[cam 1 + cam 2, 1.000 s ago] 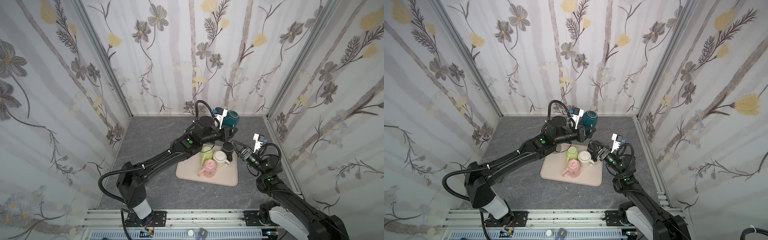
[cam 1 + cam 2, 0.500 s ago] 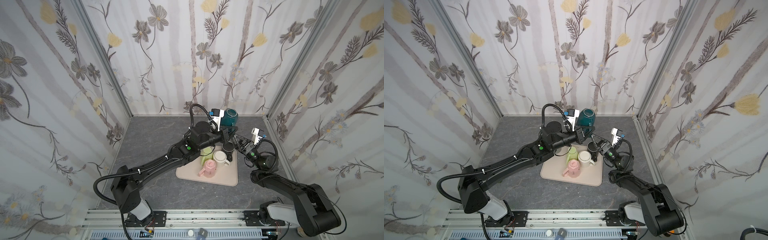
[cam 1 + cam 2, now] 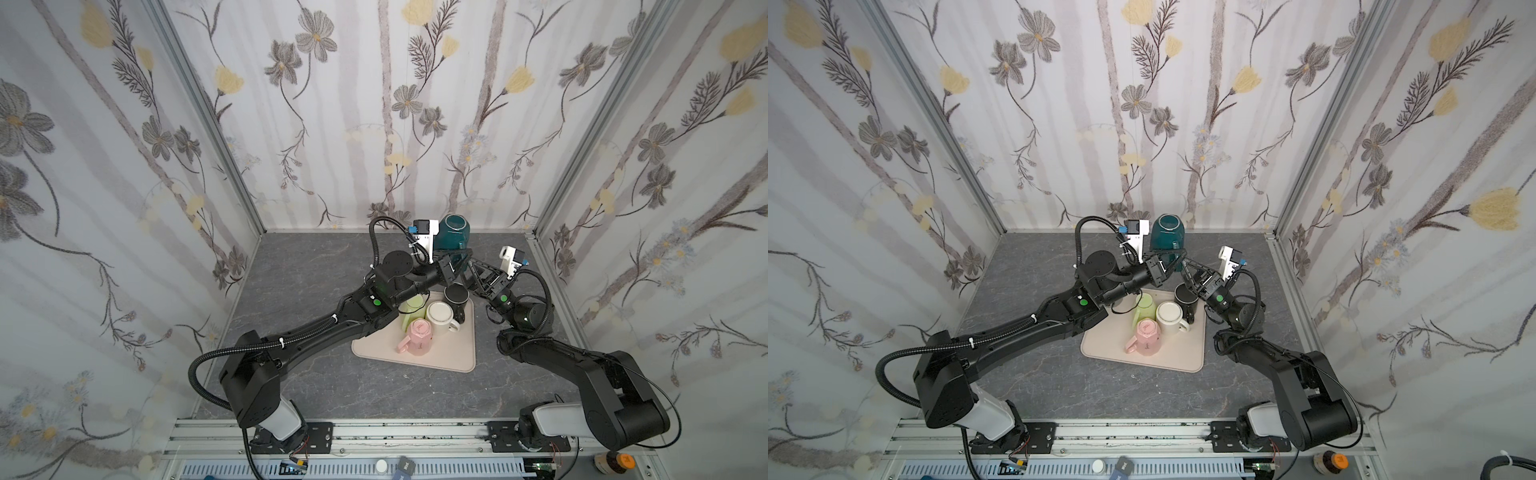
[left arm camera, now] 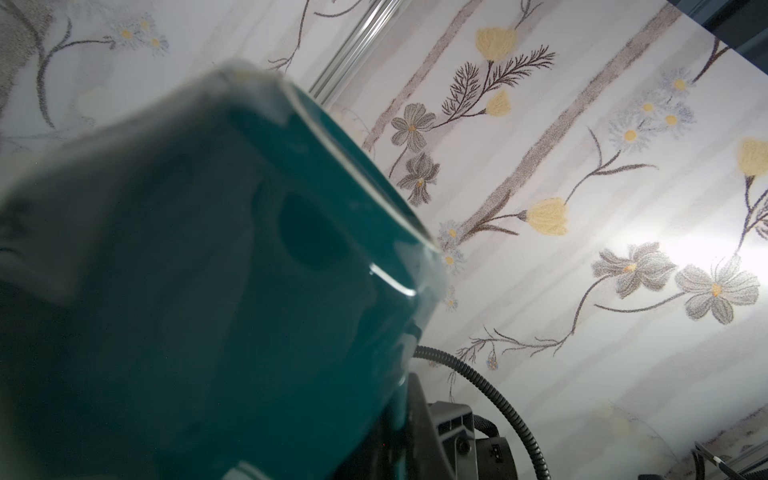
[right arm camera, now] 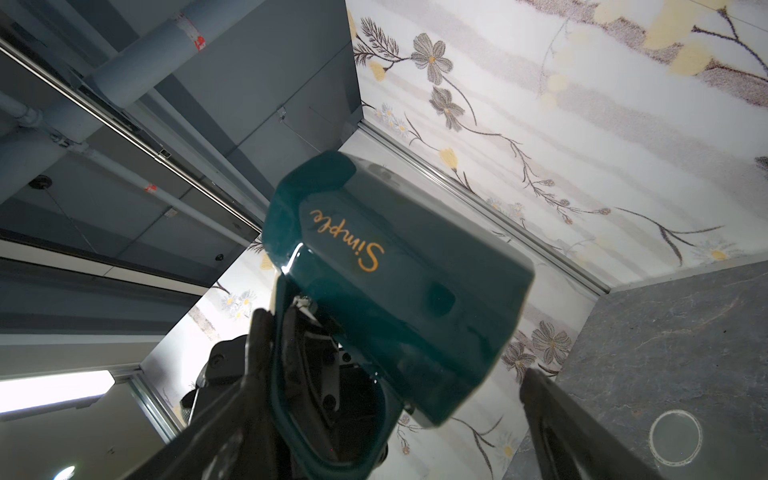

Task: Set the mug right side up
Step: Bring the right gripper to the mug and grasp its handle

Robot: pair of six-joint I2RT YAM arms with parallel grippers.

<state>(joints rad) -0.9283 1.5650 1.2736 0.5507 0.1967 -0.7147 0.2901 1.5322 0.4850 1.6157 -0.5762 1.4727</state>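
In both top views we see the teal mug [image 3: 453, 236] held aloft, base uppermost, just above the left gripper [image 3: 454, 258], which is pinched on its handle. The right gripper [image 3: 472, 271] stands spread close beside it.

In the left wrist view the teal mug [image 4: 208, 270] fills the space ahead of the fingers.

In the right wrist view it sits between our spread fingers [image 5: 557, 428].

We judge it rigid, fairly heavy, slick and breakable. The body's flat sides suit a second hold.
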